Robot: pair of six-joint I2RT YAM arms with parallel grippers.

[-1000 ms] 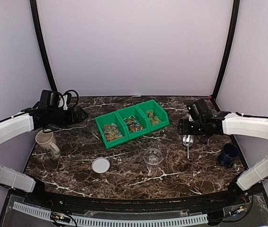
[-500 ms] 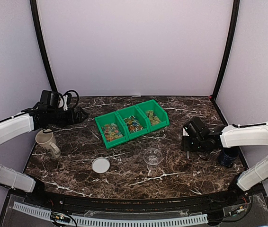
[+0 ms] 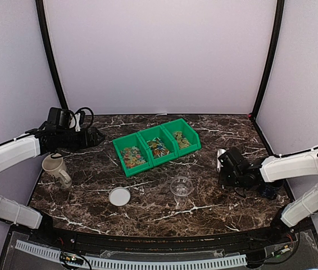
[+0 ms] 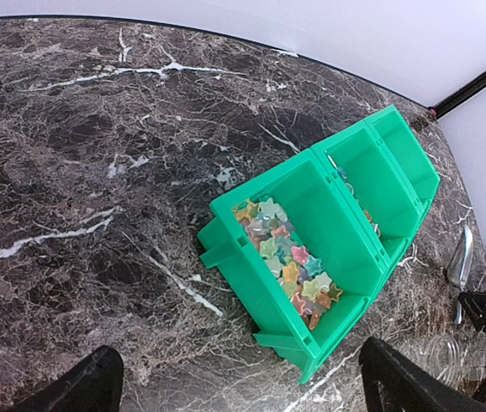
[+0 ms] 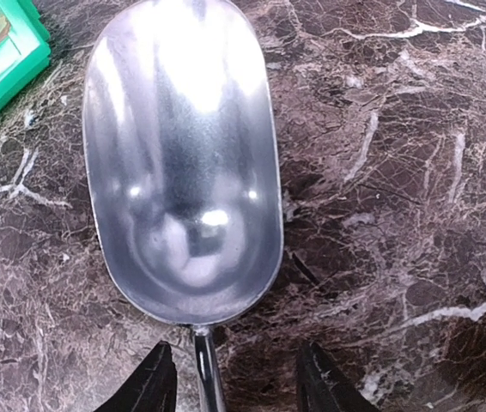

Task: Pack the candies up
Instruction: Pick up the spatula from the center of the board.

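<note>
The candies [image 4: 288,264] lie loose in the green plastic three-compartment bin [image 4: 252,296], which sits slantwise on the dark marble counter [image 3: 148,216], midway between its left and right edges and nearer the far edge; the compartment closest to the left corner holds a heap of small star-shaped sweets in gold, orange, green and blue; the other two hold less, and their contents are hard to make out.

Such sweets look very light, hard and smooth, and likely to slide and scatter; each is too small for a two-finger pinch, so they are probably best lifted in bulk with the polished metal scoop [image 5: 183,154]; the scoop is stiff and slick, and the place to hold it is its thin round handle [image 5: 209,378], squarely, or it may roll in the grip.

The right gripper [image 5: 236,365] is down low near the right edge of the counter, just behind the scoop; its fingers [image 5: 150,386] stand apart on either side of the handle, with a gap showing on the right of it, so nothing is clamped; the scoop's empty bowl points toward the far edge, to the right of the bin; the right arm reaches in low and nearly flat from the right.

The left gripper [image 4: 241,360] hovers toward the far left corner, aimed at the bin, its fingers [image 4: 80,386] spread wide and holding nothing.

A clear plastic cup [image 3: 181,186] stands near the middle, toward the near edge; a white round lid [image 3: 119,196] lies to its left.
</note>
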